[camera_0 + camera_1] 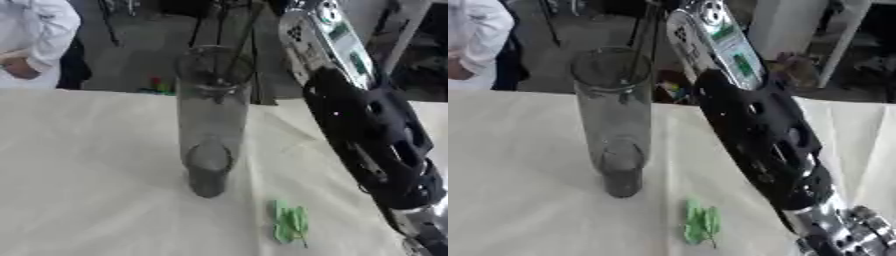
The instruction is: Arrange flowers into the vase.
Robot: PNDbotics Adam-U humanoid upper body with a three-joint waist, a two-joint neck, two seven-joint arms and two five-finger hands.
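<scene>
Vase (pixel 210 120): clear, standing upright at frame centre on the cloth-covered table (pixel 87 175). Green leaf (pixel 702 225): lying lower centre, apart from the vase. Right hand (pixel 842 237): exiting the top edge, finger state undeterminable. Open cloth spreading left.

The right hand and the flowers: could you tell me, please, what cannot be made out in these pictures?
- Right hand: cut off by the top edge in both views; its fingers do not show.
- Left hand: in neither view.
- Flowers: only green leaves lie on the table; no bloom can be made out.
- Vase: blurred glass; contents cannot be told.
</scene>
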